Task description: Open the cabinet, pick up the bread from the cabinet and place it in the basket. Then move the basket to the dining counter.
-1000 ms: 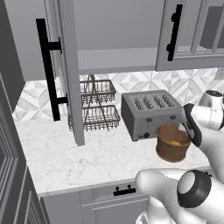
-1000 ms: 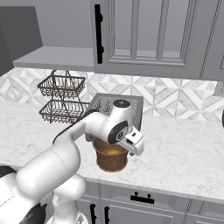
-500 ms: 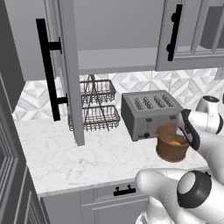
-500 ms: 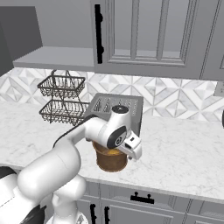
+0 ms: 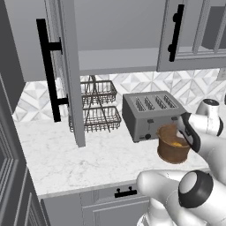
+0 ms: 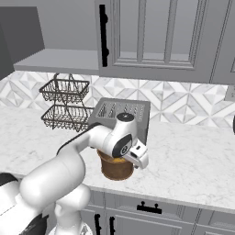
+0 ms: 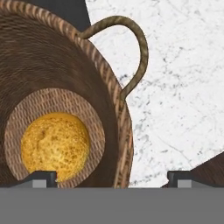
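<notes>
A: Bread — where's it now?

B: Bottom of the basket, on the woven floor, golden lump. Roundish, so no clear long axis or facing that I can tell.

A: Go L to R, pls.

B: Left base view: cabinet door swung open w/ black bar handle, shelf behind it bare. Two-tier wire rack under it, then the toaster, then basket just in front of the toaster's right end on the marbled counter. Basket upright, mouth up, loop handle on its side in hand view.

A: Gripper?

B: Gripper sits over the basket rim; tips well apart, one over the inside, one over the counter outside the wall. Spread wide, pinching nothing.

A: Anything diff vs a sec ago?

B: Wrist has dropped a bit and rolled — in the right base view the hand is lower beside the basket. Basket, toaster, rack haven't shifted; camera hasn't either.
</notes>
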{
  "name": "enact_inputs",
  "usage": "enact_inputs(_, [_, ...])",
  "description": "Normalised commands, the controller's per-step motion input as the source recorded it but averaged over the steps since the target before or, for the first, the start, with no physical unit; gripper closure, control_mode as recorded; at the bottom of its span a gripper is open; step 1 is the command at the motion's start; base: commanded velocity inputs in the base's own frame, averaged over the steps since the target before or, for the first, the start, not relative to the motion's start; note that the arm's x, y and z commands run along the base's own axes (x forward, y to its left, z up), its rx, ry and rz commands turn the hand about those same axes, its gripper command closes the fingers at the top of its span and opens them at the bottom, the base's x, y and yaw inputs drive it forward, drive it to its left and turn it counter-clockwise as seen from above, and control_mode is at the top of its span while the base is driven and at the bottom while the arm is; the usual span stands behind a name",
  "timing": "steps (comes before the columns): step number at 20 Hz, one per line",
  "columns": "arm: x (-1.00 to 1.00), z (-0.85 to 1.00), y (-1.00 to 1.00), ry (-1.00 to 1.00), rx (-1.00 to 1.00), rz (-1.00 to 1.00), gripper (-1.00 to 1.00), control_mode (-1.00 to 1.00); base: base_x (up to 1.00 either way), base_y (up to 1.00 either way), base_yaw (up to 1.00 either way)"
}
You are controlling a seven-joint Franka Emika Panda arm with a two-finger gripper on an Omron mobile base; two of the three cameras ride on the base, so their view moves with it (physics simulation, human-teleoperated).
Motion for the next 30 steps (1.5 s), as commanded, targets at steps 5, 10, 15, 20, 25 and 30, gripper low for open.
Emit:
enact_inputs(5, [0.07, -0.20, 0.07, 0.00, 0.00, 0.00, 1.00, -1.00, 0.00, 0.00, 0.00])
enact_inputs(10, [0.02, -0.18, 0.06, 0.00, 0.00, 0.00, 1.00, -1.00, 0.00, 0.00, 0.00])
enact_inputs(15, [0.00, 0.00, 0.00, 0.00, 0.00, 0.00, 1.00, -1.00, 0.00, 0.00, 0.00])
enact_inputs(20, [-0.07, 0.06, -0.01, 0.00, 0.00, 0.00, 1.00, -1.00, 0.00, 0.00, 0.00])
enact_inputs(25, [-0.21, 0.41, -0.08, 0.00, 0.00, -0.01, 1.00, -1.00, 0.00, 0.00, 0.00])
enact_inputs(30, [-0.19, 0.44, -0.07, 0.00, 0.03, -0.04, 1.00, -1.00, 0.00, 0.00, 0.00])
